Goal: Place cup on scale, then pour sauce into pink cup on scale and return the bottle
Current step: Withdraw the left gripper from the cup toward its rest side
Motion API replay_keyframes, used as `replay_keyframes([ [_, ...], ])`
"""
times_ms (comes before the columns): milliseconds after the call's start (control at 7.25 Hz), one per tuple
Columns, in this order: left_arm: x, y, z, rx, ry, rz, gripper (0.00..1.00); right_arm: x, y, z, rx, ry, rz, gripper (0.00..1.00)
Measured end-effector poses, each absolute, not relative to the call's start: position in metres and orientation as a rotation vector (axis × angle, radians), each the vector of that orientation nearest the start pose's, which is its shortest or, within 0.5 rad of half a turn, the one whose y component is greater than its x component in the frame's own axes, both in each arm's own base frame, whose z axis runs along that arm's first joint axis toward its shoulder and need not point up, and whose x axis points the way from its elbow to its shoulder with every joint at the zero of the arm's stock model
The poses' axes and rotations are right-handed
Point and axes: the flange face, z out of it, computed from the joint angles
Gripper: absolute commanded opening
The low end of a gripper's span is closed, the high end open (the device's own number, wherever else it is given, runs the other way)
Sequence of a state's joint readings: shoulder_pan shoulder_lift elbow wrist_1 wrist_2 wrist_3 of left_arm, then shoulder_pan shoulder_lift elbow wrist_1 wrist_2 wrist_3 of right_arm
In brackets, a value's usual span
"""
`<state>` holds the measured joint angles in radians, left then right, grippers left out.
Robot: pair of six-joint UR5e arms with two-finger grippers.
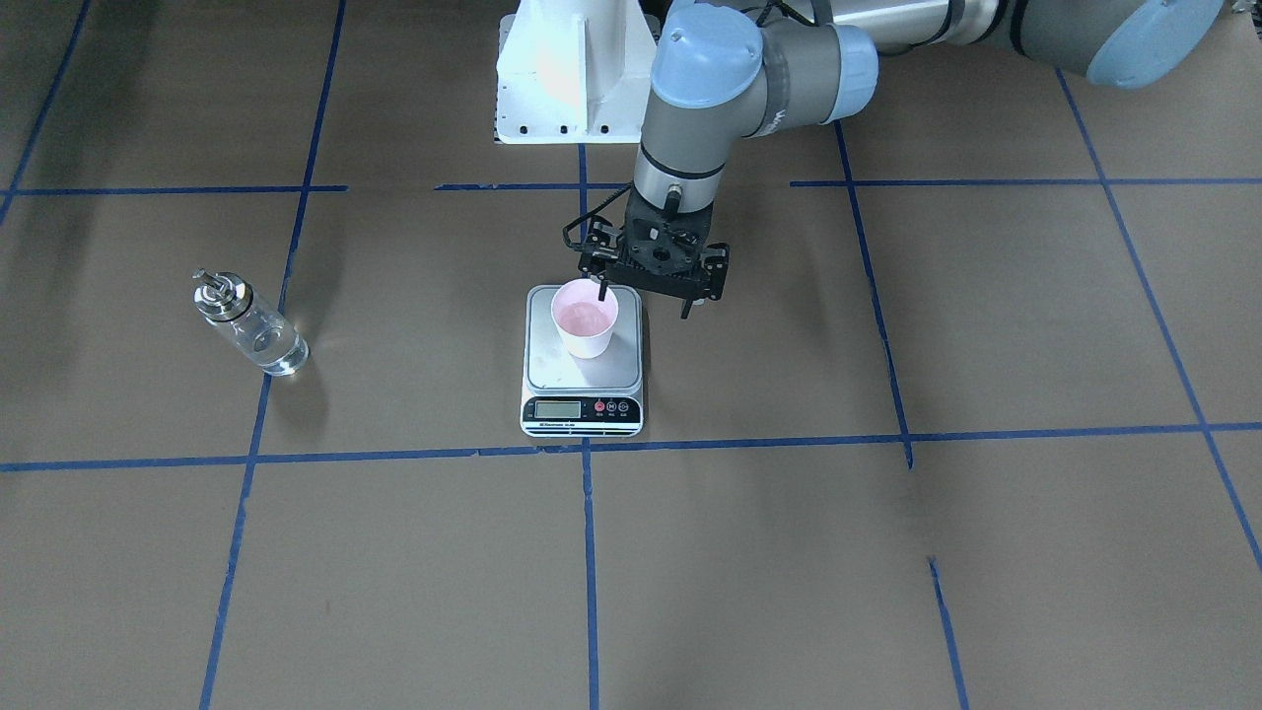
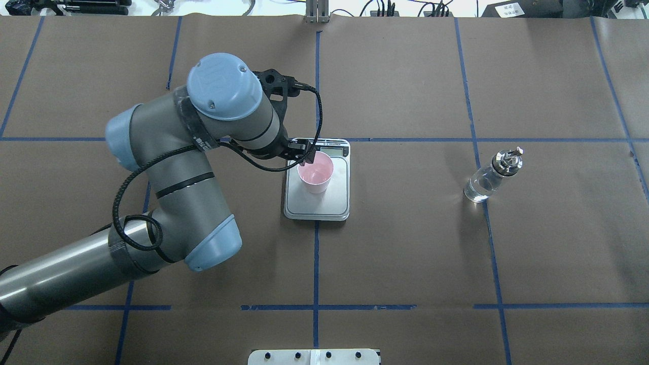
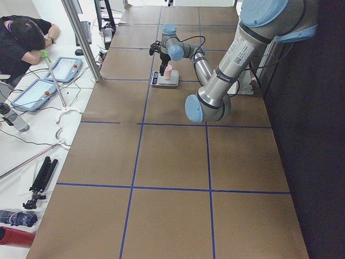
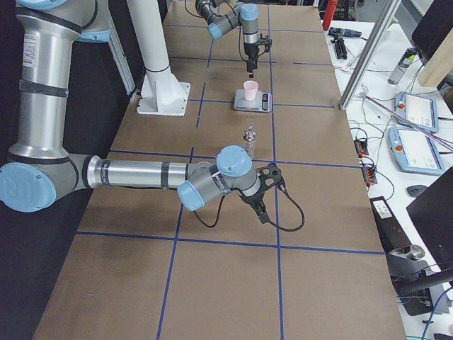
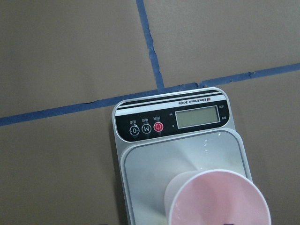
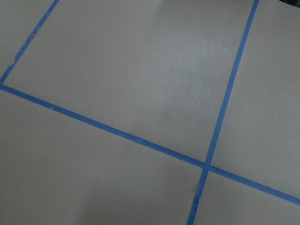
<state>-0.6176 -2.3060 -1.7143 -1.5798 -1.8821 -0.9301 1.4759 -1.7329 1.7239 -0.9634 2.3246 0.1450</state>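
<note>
The cup (image 1: 585, 320) is seen upright on the scale (image 1: 552, 360) in the front-facing view. The left claw (image 1: 645, 299) is held over the scale's robot-side edge with its fingers spread wide. One finger (image 1: 602, 290) is seen at the cup's rim, though whether it touches cannot be told. Nothing is pinched. The left arm is brought in from the upper right, its wrist pointed straight down. The bottle (image 1: 251, 325) is stood well apart on the brown tabletop (image 1: 887, 552), which is crossed by blue tape (image 1: 589, 552).

From overhead, the left claw is mostly hidden under its wrist, and the cup is seen on the platform.

In the left side view, the left arm is bent at the elbow and stretched along the tabletop. A person (image 3: 24, 40) is bent over a side desk.

In the right side view, the right claw (image 4: 263, 205) is held high over the tabletop near the bottle. It is spread wide.

In the left wrist view, the cup's rim is shown below the scale's display. In the right wrist view, only tabletop and tape are shown.
</note>
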Motion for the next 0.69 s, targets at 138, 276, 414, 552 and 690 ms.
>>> replay_keyframes([
  [138, 0.454, -0.473, 0.169, 0.317, 0.854, 0.199, 1.00, 0.020, -0.449, 0.574, 0.490, -0.842, -0.138, 1.00],
  [276, 0.412, -0.471, 0.187, 0.356, 0.819, 0.244, 1.00, 0.012, -0.445, 0.554, 0.492, -0.897, -0.099, 1.00],
  [414, 0.362, -0.471, 0.214, 0.404, 0.769, 0.299, 1.00, -0.002, -0.439, 0.528, 0.481, -0.946, -0.061, 1.00],
  [552, 0.306, -0.478, 0.248, 0.447, 0.701, 0.350, 1.00, -0.021, -0.432, 0.495, 0.465, -0.991, -0.020, 1.00],
  [690, 0.247, -0.491, 0.280, 0.465, 0.642, 0.380, 1.00, -0.048, -0.424, 0.461, 0.450, -1.018, 0.020, 1.00],
])
